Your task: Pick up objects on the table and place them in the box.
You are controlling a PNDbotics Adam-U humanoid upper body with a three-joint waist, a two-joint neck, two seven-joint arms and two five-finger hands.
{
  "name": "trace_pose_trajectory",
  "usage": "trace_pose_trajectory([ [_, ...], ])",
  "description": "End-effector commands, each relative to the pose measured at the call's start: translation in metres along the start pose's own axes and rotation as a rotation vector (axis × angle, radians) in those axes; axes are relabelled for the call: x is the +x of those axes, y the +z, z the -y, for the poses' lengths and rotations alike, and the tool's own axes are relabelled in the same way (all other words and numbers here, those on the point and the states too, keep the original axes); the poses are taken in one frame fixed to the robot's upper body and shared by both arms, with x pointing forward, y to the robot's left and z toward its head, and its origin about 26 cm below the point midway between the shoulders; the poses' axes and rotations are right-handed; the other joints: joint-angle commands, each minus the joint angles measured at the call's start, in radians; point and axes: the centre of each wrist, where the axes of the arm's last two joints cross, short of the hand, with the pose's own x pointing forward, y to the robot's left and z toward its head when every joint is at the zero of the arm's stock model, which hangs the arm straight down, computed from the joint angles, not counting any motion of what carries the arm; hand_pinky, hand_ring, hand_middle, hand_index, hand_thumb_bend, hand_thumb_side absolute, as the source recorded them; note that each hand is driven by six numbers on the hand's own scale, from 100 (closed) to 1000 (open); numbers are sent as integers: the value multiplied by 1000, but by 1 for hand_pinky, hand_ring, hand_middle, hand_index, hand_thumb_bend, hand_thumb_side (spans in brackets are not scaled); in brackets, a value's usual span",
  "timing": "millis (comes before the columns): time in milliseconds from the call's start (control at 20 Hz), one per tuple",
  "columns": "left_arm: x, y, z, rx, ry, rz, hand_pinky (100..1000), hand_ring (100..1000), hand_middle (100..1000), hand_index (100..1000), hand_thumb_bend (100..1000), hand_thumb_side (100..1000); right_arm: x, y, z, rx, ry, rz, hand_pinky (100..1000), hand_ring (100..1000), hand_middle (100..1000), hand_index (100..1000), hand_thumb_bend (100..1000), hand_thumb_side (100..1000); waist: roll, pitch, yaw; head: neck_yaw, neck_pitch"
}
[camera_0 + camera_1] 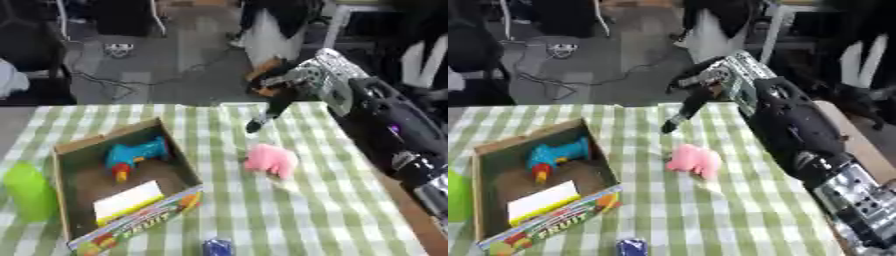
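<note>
Ideally the right hand (293, 82), hanging above the table's far edge with fingers relaxed and holding nothing, should drop straight over the pink toy (271, 160) lying just right of the box (61, 172) before closing.

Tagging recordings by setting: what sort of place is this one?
Probably a lab or workshop, not a home. A table with a green checked cloth stands on a grey floor strewn with cables, with chair or equipment legs beyond. A cardboard box and a pink toy are laid out for the robot's right hand.
</note>
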Motion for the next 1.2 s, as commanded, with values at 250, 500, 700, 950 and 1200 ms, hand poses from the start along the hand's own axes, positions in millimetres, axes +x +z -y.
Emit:
trace_pose_trajectory([
  [250, 4, -9, 2, 0, 11, 37, 883, 916, 915, 910, 100, 1000, -20, 1, -15, 134, 100, -27, 1000, 1000, 1000, 1000, 764, 722, -13, -28, 3, -7, -13],
  [500, 4, -9, 2, 2, 10, 38, 883, 915, 912, 908, 100, 1000, -28, -1, -33, 128, 128, -67, 1000, 1000, 1000, 1000, 782, 695, -8, -24, 2, -3, -16],
  [700, 4, -9, 2, 4, 10, 38, 883, 915, 911, 906, 100, 1000, -33, -3, -43, 170, 126, -85, 1000, 1000, 984, 1000, 784, 687, -5, -21, 2, -2, -14],
  [950, 4, -10, 2, 11, 12, 41, 882, 915, 911, 907, 100, 1000, -34, -10, -62, 216, 105, -67, 1000, 1000, 991, 1000, 767, 670, -2, -16, 4, -4, -17],
  [1200, 5, -11, 3, 18, 16, 46, 882, 915, 911, 907, 100, 1000, -33, -15, -75, 225, 91, -51, 1000, 968, 975, 1000, 720, 649, 0, -7, 9, -7, -23],
])
